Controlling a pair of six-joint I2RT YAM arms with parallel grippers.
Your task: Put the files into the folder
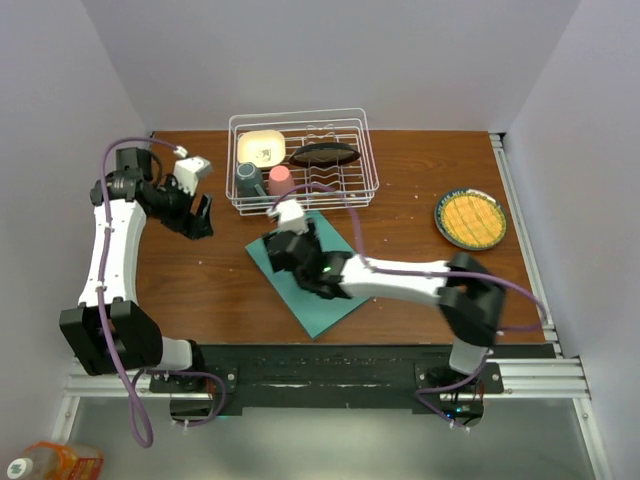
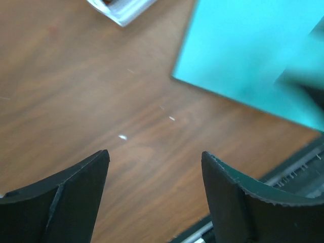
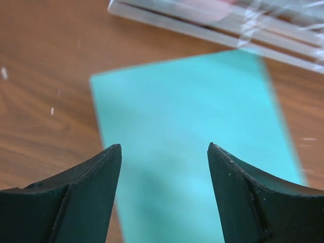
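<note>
The teal-green folder (image 1: pixel 312 303) lies flat and closed on the wooden table, turned at an angle, in front of the dish rack. My right gripper (image 1: pixel 280 248) hovers over its far half; in the right wrist view its fingers (image 3: pixel 164 147) stand open above the folder's plain cover (image 3: pixel 187 101), holding nothing. My left gripper (image 1: pixel 203 218) hangs over bare wood at the table's left, open and empty (image 2: pixel 155 154), with the folder's corner (image 2: pixel 243 55) off to its upper right. The files are out of view.
A white wire dish rack (image 1: pixel 303 160) with cups, a bowl and a dark utensil stands at the back centre, just beyond the folder (image 3: pixel 212 20). A plate with a yellow waffle-like disc (image 1: pixel 470 218) sits at the right. The arms' mounting rail (image 1: pixel 350 365) runs along the near edge.
</note>
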